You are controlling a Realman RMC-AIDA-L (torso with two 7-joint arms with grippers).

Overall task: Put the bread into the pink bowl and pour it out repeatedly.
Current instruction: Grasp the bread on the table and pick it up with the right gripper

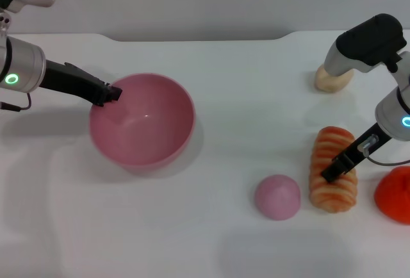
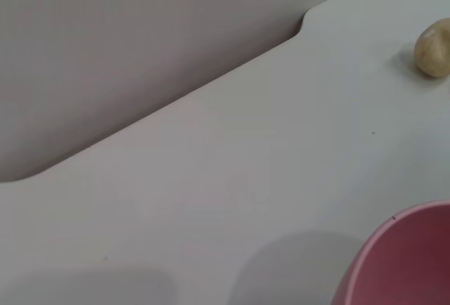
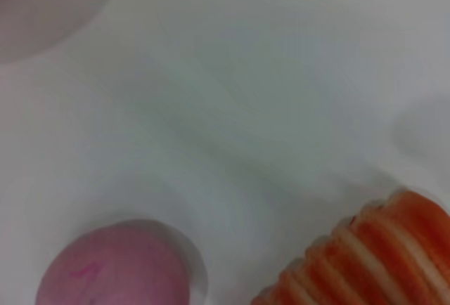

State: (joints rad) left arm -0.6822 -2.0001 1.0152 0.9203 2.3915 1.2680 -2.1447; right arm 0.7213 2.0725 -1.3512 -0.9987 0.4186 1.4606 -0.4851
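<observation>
The pink bowl (image 1: 142,121) stands upright at the table's left centre, with nothing inside it. My left gripper (image 1: 110,93) is shut on the bowl's left rim. In the left wrist view only a piece of the bowl's rim (image 2: 401,256) shows. The bread (image 1: 333,168), a ridged orange-and-cream loaf, lies flat on the table at the right. My right gripper (image 1: 333,172) is down over the middle of the loaf. The right wrist view shows one end of the bread (image 3: 365,263) close by.
A pink dome-shaped bun (image 1: 277,196) (image 3: 116,266) sits just left of the loaf. A beige rounded lump (image 1: 333,78) (image 2: 432,48) lies at the back right under my right arm. A red object (image 1: 394,195) is at the right edge.
</observation>
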